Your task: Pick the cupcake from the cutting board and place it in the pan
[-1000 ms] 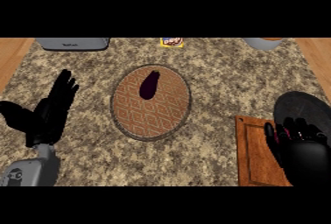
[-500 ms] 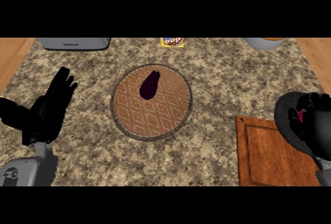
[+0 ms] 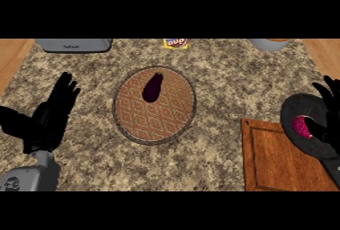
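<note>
The cupcake (image 3: 302, 127), pink-topped, lies inside the black pan (image 3: 295, 110) at the counter's right edge. My right hand (image 3: 328, 96) is at the far right, partly out of view. Its fingers are straight and point up over the pan's far side, and its thumb is close beside the cupcake without curling round it. The wooden cutting board (image 3: 275, 159) lies just left of and below the pan with nothing on it. My left hand (image 3: 50, 119) rests open at the left, fingers up.
A round brown patterned mat (image 3: 156, 121) in the middle carries a dark purple eggplant (image 3: 153, 86). Along the back edge stand a grey toaster (image 3: 73, 45), a yellow packet (image 3: 175, 42) and a grey bowl (image 3: 269, 44).
My right hand carried the cupcake from over the cutting board to the pan, then opened and drew off to the right. The cupcake now shows in the pan. The left hand barely moved.
</note>
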`<state>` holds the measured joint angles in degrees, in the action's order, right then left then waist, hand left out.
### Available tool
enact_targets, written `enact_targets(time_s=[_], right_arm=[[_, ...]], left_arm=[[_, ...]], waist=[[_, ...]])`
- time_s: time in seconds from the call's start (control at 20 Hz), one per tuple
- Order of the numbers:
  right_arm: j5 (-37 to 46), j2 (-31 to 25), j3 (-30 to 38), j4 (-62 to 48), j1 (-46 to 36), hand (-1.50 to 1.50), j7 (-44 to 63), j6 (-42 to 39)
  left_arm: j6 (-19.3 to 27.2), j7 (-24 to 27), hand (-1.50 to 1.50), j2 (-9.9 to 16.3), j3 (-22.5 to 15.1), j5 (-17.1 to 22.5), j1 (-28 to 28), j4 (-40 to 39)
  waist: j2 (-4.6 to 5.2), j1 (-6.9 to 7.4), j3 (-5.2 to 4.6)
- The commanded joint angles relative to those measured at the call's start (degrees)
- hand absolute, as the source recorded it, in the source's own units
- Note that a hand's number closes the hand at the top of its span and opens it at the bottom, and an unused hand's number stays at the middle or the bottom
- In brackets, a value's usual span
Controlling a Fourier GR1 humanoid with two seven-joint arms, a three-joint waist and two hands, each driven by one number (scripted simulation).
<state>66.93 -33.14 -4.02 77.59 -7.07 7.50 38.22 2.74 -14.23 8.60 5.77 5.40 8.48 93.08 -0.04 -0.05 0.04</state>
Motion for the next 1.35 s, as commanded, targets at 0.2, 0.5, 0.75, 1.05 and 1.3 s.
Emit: enact_targets(time_s=[0.2,0.5,0.75,1.05,1.3], right_arm=[[-30.4,-3.6,2.1,15.9,10.7,-1.5,-16.6,2.3],[-53.0,-9.0,10.5,24.5,22.6,-1.5,-31.3,-4.7],[-67.9,-11.4,19.6,27.4,32.9,-1.5,-43.7,-16.5],[-75.5,-9.2,35.0,20.5,43.7,-1.5,-61.7,-26.9],[-74.1,-4.1,39.9,13.7,45.6,-1.5,-70.1,-31.4]], left_arm=[[-0.5,0.0,0.0,1.1,2.1,1.2,-1.8,0.6],[0.9,0.9,0.0,-0.5,0.0,-1.4,-3.9,1.0],[-1.1,1.1,0.0,1.9,3.0,1.0,-3.3,-0.3],[0.2,-1.4,0.0,0.8,1.8,0.6,-0.8,0.8],[-1.8,1.2,0.0,1.8,3.1,1.4,0.6,-3.2]], waist=[[-0.52,-1.85,0.01],[-0.6,-2.79,0.09],[-0.73,-3.77,0.06],[-0.35,-2.06,0.01],[-0.07,-0.81,-0.02]])
